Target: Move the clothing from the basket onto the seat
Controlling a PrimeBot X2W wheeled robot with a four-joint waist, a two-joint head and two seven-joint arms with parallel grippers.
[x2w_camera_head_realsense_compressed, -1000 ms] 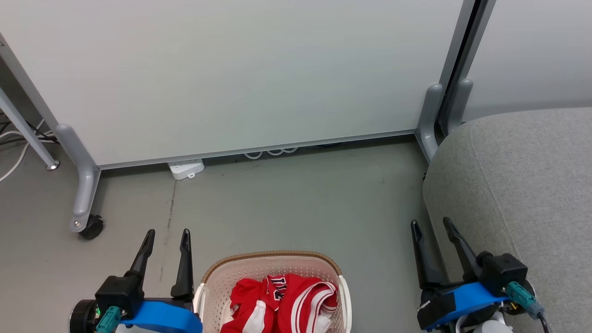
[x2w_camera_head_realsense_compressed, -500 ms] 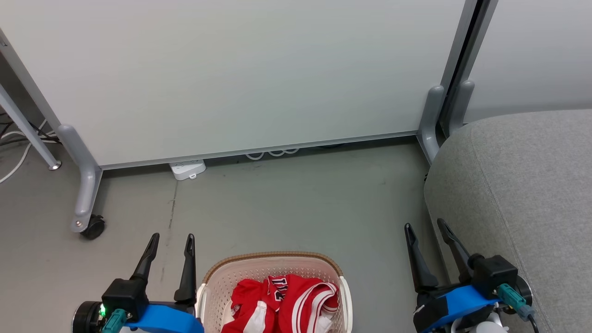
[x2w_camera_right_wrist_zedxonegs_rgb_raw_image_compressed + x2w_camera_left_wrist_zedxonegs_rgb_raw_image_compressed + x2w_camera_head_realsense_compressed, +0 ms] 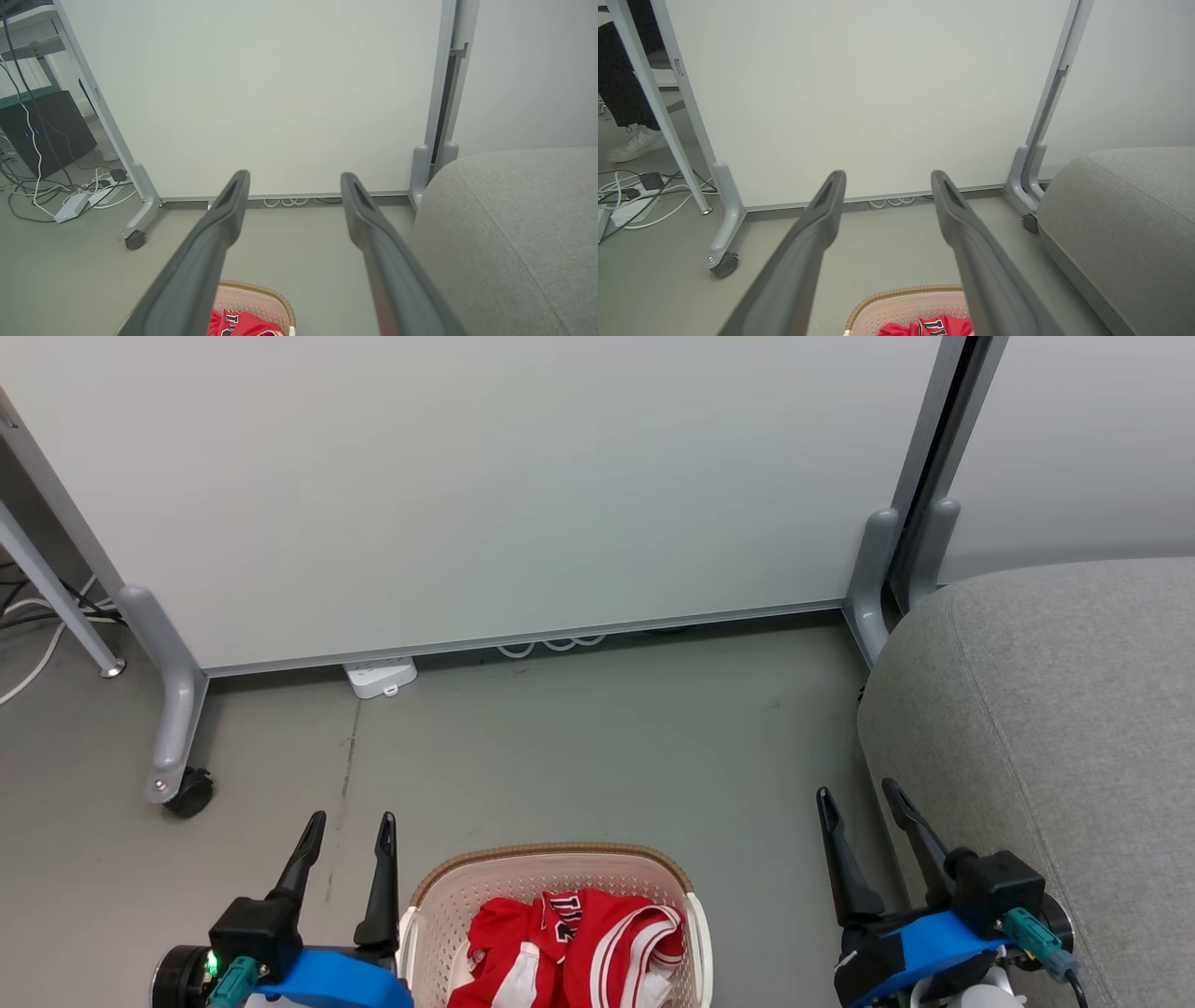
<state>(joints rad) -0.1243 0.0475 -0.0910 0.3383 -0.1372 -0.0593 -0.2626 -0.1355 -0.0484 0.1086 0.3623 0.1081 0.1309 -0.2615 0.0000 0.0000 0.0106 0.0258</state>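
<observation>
The cream basket [image 3: 439, 905] with a brown rim stands on the floor at the bottom middle of the head view. Red clothing [image 3: 569, 947] with white stripes lies bunched inside it. The basket [image 3: 901, 305] and a bit of clothing [image 3: 934, 325] peek in at the left wrist view's bottom, and the basket [image 3: 261, 294] with the clothing [image 3: 233, 324] also sits low in the right wrist view. My left gripper [image 3: 353, 821] is open just left of the basket, holding nothing. My right gripper [image 3: 855, 795] is open between basket and the grey seat [image 3: 1064, 709]. The seat [image 3: 1125, 210] [image 3: 509, 224] fills the right side.
A white partition panel [image 3: 467, 485] on grey wheeled legs [image 3: 173, 737] stands across the back. A power strip [image 3: 380, 676] and cables lie under it. More cables [image 3: 70, 196] and a dark box [image 3: 42, 126] are at the left. A person's shoe [image 3: 635, 142] is behind the partition.
Both grippers have shifted slightly: the left a little rightward and down, the right a little leftward toward the basket. Both stay open. Basket and clothing have not moved.
</observation>
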